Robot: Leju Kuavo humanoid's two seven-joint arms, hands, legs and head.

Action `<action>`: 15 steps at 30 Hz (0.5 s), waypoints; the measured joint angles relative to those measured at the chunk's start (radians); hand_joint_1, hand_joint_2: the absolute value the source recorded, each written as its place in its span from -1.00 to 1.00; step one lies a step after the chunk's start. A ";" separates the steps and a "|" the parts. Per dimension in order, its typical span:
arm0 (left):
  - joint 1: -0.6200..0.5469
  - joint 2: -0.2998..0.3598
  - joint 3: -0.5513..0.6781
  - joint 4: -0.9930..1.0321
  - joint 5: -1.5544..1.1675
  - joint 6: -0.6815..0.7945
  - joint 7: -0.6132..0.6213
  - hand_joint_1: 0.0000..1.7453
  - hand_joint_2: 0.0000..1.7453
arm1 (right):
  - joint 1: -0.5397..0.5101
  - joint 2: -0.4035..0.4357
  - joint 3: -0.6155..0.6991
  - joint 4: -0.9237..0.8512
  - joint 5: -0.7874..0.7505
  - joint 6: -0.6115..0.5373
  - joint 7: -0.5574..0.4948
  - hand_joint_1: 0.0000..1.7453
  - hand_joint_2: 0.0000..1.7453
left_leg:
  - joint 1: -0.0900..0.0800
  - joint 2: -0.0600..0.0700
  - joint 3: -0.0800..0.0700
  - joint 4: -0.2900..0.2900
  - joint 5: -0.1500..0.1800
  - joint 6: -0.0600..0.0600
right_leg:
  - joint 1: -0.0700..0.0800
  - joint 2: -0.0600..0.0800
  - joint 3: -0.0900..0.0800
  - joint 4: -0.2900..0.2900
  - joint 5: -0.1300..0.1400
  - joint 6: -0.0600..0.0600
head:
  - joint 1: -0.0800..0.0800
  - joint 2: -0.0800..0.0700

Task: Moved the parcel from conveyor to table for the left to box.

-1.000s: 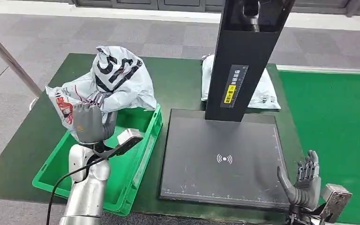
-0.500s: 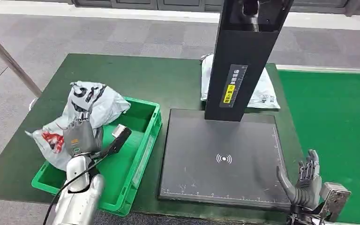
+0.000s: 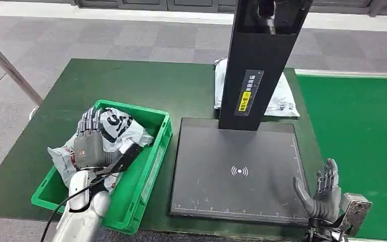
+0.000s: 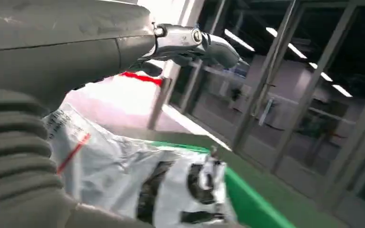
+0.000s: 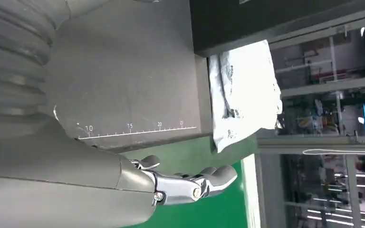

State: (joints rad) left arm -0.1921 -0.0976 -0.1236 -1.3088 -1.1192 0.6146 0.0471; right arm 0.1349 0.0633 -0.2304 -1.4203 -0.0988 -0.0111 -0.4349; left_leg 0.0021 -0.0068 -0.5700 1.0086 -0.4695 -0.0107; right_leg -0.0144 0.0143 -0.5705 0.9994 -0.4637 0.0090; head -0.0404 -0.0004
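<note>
Note that the left hand (image 3: 88, 143) lies on the parcel (image 3: 118, 128) inside the green crate (image 3: 146, 166); it has opened to release it. The right hand (image 3: 322, 194) stays released, fingers spread, beside the scanner plate (image 3: 237, 171), whose post (image 3: 259, 60) partly hides a second parcel (image 3: 282, 98).

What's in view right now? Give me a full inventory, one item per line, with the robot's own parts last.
Parcel in crate: 1, white with black and red print, lying in the crate, one end over its outer rim.
Crate: 1, green, left part of the table.
Scanner platform: 1, black, table centre, with an upright black column.
Second parcel: 1, white, behind the column.
Table: 1, dark green.
Conveyor: 1, bright green, right of the table.
Left hand: on the parcel in crate.
Right hand: open, empty, at the platform's near right corner.
</note>
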 measured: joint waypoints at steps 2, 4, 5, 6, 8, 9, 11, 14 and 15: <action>0.000 0.003 -0.010 -0.013 0.082 0.001 -0.050 -1.00 1.00 | 0.000 0.001 0.000 0.000 0.000 0.000 0.002 -1.00 1.00 | 0.000 0.000 0.000 0.000 0.000 0.000 | 0.000 0.000 0.000 0.000 0.000 0.000 | 0.000 0.000; 0.000 0.005 -0.021 -0.021 0.154 -0.007 -0.094 -1.00 1.00 | 0.000 0.003 0.000 0.000 0.000 0.000 0.002 -1.00 1.00 | 0.000 0.000 0.000 0.000 0.000 0.000 | 0.000 0.000 0.000 0.000 0.000 0.000 | 0.000 0.000; -0.001 0.005 -0.028 -0.026 0.216 -0.018 -0.129 -1.00 1.00 | 0.000 0.003 0.000 0.000 -0.002 0.000 0.003 -1.00 1.00 | 0.000 0.000 0.000 0.000 0.000 0.000 | 0.000 0.000 0.000 0.000 0.000 0.000 | 0.000 0.000; -0.003 0.005 -0.039 -0.034 0.306 -0.040 -0.181 -1.00 1.00 | 0.000 0.005 0.000 0.000 -0.003 0.000 0.003 -1.00 1.00 | 0.000 0.000 0.000 0.000 0.000 0.000 | 0.000 0.000 0.000 0.000 0.000 0.000 | 0.000 0.000; -0.010 0.005 -0.057 -0.043 0.475 -0.090 -0.282 -1.00 1.00 | -0.001 0.005 0.000 0.000 -0.006 0.000 0.005 -1.00 1.00 | 0.000 0.000 0.000 0.000 0.000 0.000 | 0.000 0.000 0.000 0.000 0.000 0.000 | 0.000 0.000; -0.014 0.004 -0.071 -0.045 0.560 -0.122 -0.325 -1.00 1.00 | -0.002 0.005 0.000 0.001 -0.009 0.000 0.005 -1.00 1.00 | 0.000 0.000 0.000 0.000 0.000 0.000 | 0.000 0.000 0.000 0.000 0.000 0.000 | 0.000 0.000; -0.022 -0.004 -0.092 -0.044 0.688 -0.180 -0.379 -1.00 1.00 | -0.009 0.005 0.000 0.006 -0.012 0.000 0.005 -1.00 1.00 | 0.000 0.000 0.000 0.000 0.001 0.000 | 0.000 0.000 0.000 0.000 0.000 0.000 | 0.000 0.000; -0.066 -0.034 -0.140 -0.029 0.877 -0.335 -0.446 -1.00 1.00 | -0.033 0.003 0.000 0.022 0.016 -0.031 0.008 -1.00 1.00 | 0.000 -0.001 -0.002 0.001 0.002 0.001 | 0.000 -0.002 0.000 0.000 0.001 0.001 | 0.000 0.000; -0.083 -0.045 -0.160 -0.017 0.894 -0.354 -0.447 -1.00 1.00 | -0.045 0.002 0.000 0.030 0.022 -0.037 0.010 -1.00 1.00 | 0.000 -0.002 -0.002 0.001 0.002 0.001 | 0.000 -0.002 0.000 -0.001 0.001 0.001 | 0.000 0.000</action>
State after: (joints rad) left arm -0.2749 -0.1422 -0.2833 -1.3253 -0.2247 0.2606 -0.3998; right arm 0.0902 0.0652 -0.2304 -1.3901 -0.0770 -0.0477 -0.4253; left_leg 0.0017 -0.0084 -0.5715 1.0096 -0.4676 -0.0093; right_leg -0.0146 0.0121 -0.5705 0.9989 -0.4626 0.0098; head -0.0404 -0.0004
